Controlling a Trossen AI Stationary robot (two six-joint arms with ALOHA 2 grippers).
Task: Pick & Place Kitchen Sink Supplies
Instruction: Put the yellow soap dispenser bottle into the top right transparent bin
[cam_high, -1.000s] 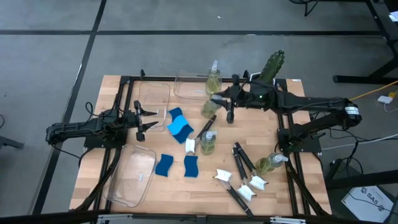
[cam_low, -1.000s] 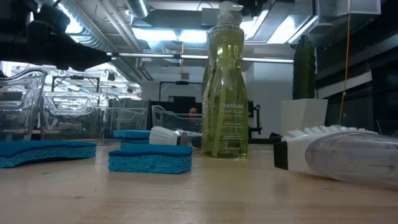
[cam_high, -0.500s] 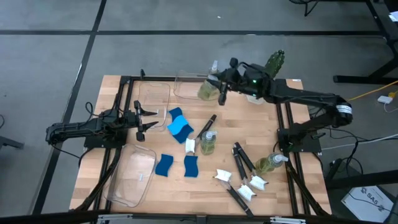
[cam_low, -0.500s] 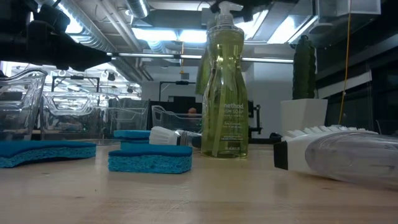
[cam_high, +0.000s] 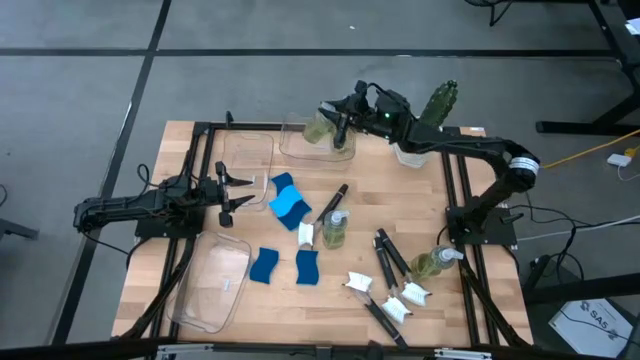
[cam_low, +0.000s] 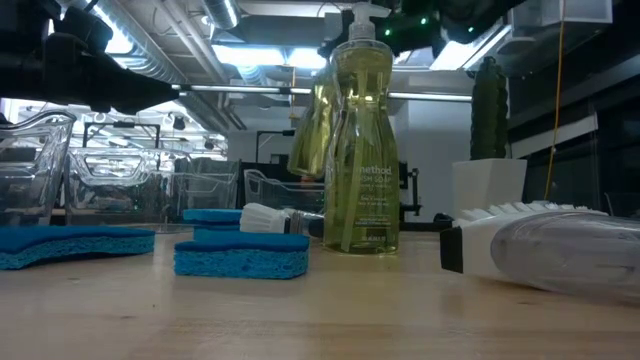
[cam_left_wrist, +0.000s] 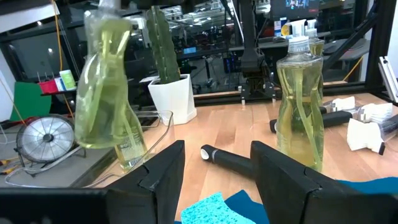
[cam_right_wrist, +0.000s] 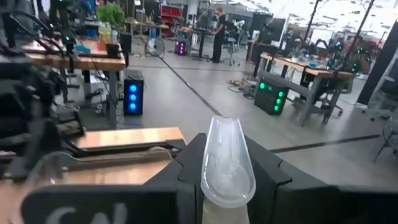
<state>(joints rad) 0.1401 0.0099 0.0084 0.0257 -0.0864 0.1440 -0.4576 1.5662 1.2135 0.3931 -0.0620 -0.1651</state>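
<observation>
Wooden desk (cam_high: 420, 215) first, since it carries everything: two dark arms reach over it, the left arm idling at the left edge with its claw (cam_high: 228, 193) standing apart and empty, just short of the nearest blue sponge (cam_high: 290, 205). The right arm stretches to the far side, and its right claw (cam_high: 338, 128) is clamped on a soap bottle (cam_high: 320, 126), gripped near the neck, so that the yellow-green body hangs tilted beneath the claw and above a clear bin (cam_high: 312, 140). A second clear bin (cam_high: 247, 155) sits to the left of that one, away from the arm, and a third bin (cam_high: 212, 280) lies well off at the near left corner. Behind the right claw, beside its forearm, stands the cactus (cam_high: 440, 103) in its white pot. Well short of the claw, toward the near edge, wait the other supplies: an upright pump bottle (cam_high: 334, 229), another upright bottle (cam_high: 433, 262) by the right post, more sponges (cam_high: 266, 265), and several black-handled dish brushes (cam_high: 387, 256). Judging from the pose, the step in hand is dropping the held bottle into the bin beneath it. To do that well, the claw should bring the bottle's base fully inside the rim, come lower until the base is close to the bin floor, and only then part, because a tilted bottle let go from high up would likely bounce or tip against the wall. Lifting straight away afterwards should keep the fingers from snagging the pump.
</observation>
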